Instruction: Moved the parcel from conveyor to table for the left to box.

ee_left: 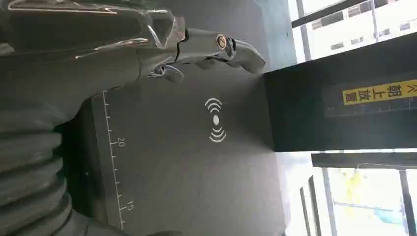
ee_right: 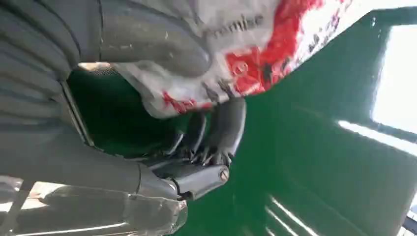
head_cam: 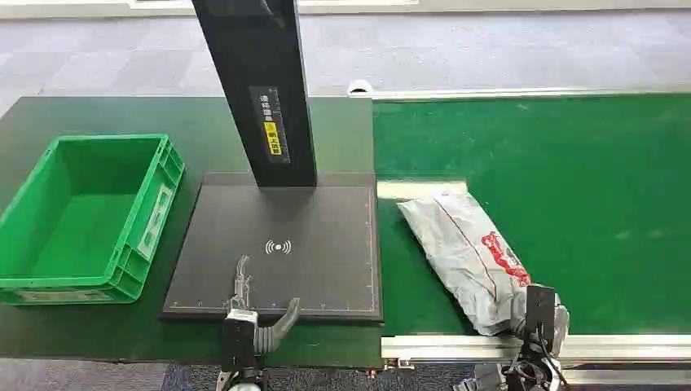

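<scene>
Bright daylight, blown-out windows, blurry wrist close-ups

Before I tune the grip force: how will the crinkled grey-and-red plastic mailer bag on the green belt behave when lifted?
The grey-and-red plastic mailer bag looks wrinkled and soft, so it will probably sag. Its glossy film may slip in the right hand, which grips one end. It is probably light.

From my station, the near end of the parcel (head_cam: 473, 252) is hidden behind the right hand (head_cam: 538, 326) in the head view, and in the right wrist view the bag runs off the picture's edge with its print partly blurred. I cannot read the small label on the black post (head_cam: 273, 122), whose top is cut off by the frame. The green crate (head_cam: 122, 269) loses its left corner at the picture's edge.
</scene>
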Robot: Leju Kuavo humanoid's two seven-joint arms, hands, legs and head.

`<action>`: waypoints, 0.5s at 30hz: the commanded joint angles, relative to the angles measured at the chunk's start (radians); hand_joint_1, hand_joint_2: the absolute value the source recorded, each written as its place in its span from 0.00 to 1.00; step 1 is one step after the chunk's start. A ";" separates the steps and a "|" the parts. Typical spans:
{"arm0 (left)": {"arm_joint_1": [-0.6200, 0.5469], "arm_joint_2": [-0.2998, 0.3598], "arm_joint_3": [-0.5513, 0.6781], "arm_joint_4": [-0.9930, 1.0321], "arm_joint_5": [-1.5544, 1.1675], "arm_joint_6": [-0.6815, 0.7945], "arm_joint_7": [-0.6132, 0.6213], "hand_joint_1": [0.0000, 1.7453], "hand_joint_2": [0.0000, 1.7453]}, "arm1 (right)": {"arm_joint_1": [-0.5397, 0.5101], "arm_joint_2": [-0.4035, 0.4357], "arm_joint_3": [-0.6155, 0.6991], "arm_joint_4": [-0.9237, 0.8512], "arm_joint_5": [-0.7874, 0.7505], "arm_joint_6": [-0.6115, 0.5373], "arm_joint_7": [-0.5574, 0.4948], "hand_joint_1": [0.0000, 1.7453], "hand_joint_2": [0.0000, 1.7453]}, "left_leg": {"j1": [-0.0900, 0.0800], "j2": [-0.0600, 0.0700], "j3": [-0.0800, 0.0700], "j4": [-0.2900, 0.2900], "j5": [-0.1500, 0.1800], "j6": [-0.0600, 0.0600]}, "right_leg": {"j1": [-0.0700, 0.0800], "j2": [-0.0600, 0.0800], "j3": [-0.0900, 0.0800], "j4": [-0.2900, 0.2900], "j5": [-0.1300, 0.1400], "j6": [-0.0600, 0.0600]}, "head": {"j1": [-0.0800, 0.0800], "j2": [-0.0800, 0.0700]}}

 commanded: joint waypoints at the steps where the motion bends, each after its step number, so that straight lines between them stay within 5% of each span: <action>1: -0.001 0.001 -0.001 0.043 0.002 -0.003 0.006 0.00 1.00 | -0.015 0.009 -0.029 0.089 -0.003 0.013 0.014 1.00 1.00 | 0.001 0.000 0.001 -0.001 0.000 0.000 | 0.001 -0.001 0.001 -0.001 0.001 -0.001 | 0.000 0.000; 15: 0.003 0.003 0.000 0.036 0.002 0.005 0.006 0.00 1.00 | -0.037 0.031 -0.020 0.098 0.010 0.086 0.026 1.00 1.00 | 0.000 0.001 0.001 -0.001 0.001 0.000 | 0.001 0.000 0.002 -0.001 0.001 -0.001 | 0.000 0.000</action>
